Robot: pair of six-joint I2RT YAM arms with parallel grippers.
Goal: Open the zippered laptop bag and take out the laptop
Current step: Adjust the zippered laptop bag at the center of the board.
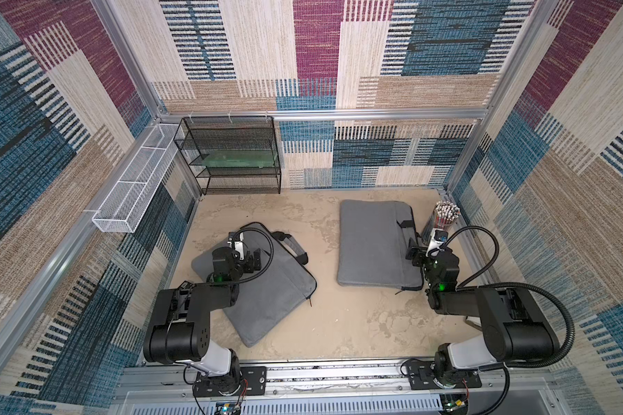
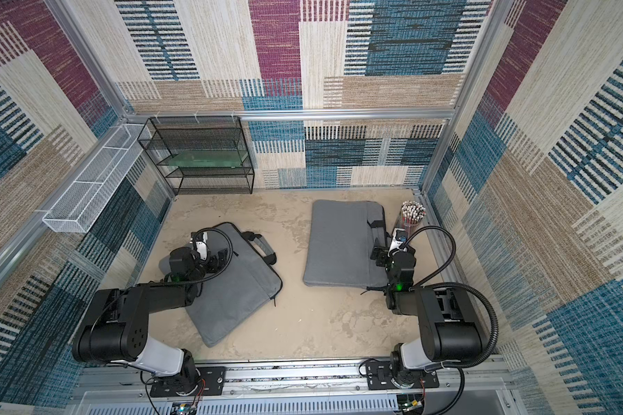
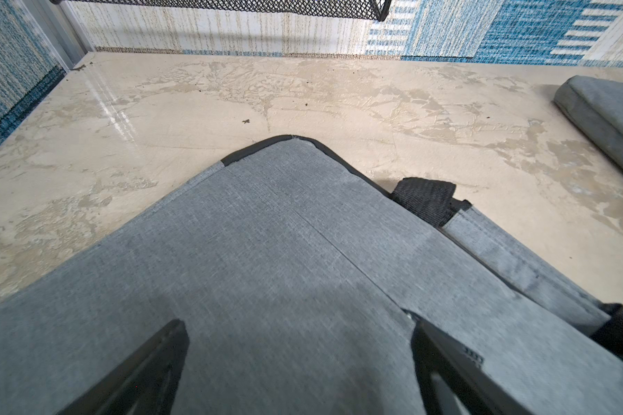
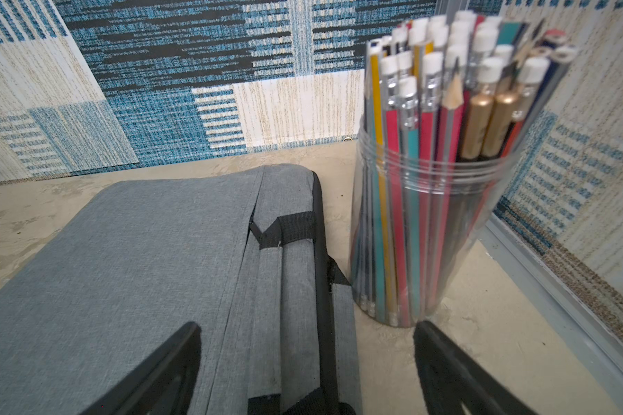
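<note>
Jaws stand apart and empty on both arms: left jaws hover low over the nearer laptop bag (image 1: 277,287), closed and askew on the table (image 1: 356,323); right jaws straddle the handle edge of the farther bag (image 1: 371,244) beside the pencil jar (image 1: 445,215), probably lining up for its zipper.

**A:** How is the light falling here?

**B:** Soft, even light is coming from above. The table (image 1: 339,323) is looking bright, and a faint shadow is darkening the left laptop bag (image 1: 238,316) at seven o'clock in both top views.

**A:** Any glare or blur?

**B:** A white streak is glaring off the table in the left wrist view. The left gripper (image 3: 295,319) and right gripper (image 4: 308,324) are blurring close to their lenses, and the pencil jar (image 4: 428,233) is looking slightly soft. The wall panels (image 1: 33,179) are bowing at nine and three o'clock.
</note>
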